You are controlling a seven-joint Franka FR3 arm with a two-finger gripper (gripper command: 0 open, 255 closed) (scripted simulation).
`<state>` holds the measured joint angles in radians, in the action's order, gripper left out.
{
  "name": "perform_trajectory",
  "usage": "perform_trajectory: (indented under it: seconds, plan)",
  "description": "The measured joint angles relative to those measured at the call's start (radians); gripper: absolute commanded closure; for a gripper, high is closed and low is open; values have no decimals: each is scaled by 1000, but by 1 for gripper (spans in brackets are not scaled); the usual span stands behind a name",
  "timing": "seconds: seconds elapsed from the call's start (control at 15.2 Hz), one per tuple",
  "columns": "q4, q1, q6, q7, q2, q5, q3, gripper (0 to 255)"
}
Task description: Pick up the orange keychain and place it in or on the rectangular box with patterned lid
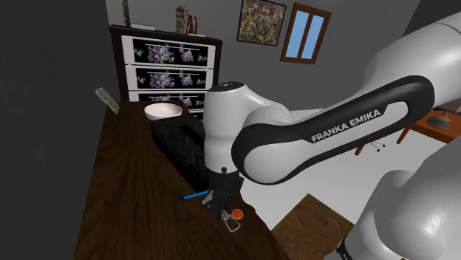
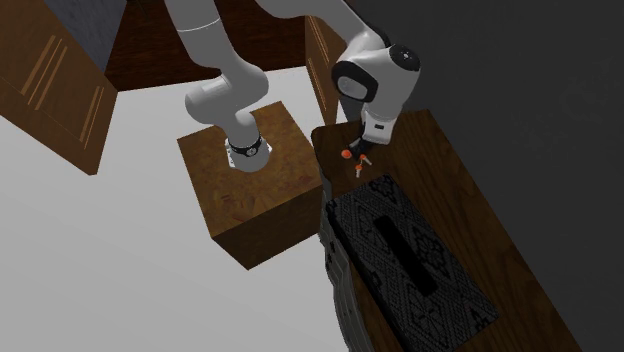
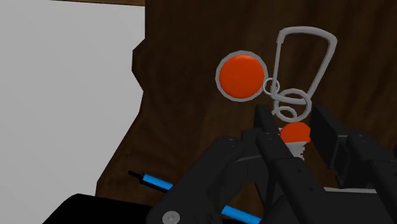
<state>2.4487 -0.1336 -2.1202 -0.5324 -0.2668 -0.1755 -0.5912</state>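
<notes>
**Gripper.** The gripper [image 3: 296, 125] stood low over the dark wooden table [image 1: 125, 185], fingers pointing down, at the end of the table nearest the stand [image 2: 262, 205]. The jaws were drawn close together and clasped the small orange bulb at one end of the orange keychain [image 3: 241, 76]. The bulb filled the gap between the two fingers [image 3: 268, 137].

**Keychain.** The rest of the keychain lay flat on the wood just ahead of the fingers. It comprised a round orange disc, linked wire rings and a grey wire clip, side by side.

**Edges.** In the shoulder view the keychain [image 1: 237, 215] lay close to the table's edge, near its corner. In the wrist view that edge ran in a stepped outline near the disc, with pale floor [image 3: 63, 95] beyond it.

**Nearby items.**
- A blue pen [image 1: 196, 195] lay on the table just beside the gripper, on the side toward the box.
- The black box with the patterned lid [image 2: 405, 255] sat farther along the table, apart from the gripper, with its long side along the same edge.
- A short stretch of bare wood separated the box from the keychain.
- A white bowl [image 1: 162, 111] stood beyond the box at the far end.

**Open room.** A strip of bare wood ran the table's length on the shoulder view's left, beside the box.
</notes>
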Motion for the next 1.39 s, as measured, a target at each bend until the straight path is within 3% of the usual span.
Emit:
perform_trajectory:
  seconds: [1.39]
  plan:
    - [-199, -6, 310, 28, -118, -16, 60, 255]
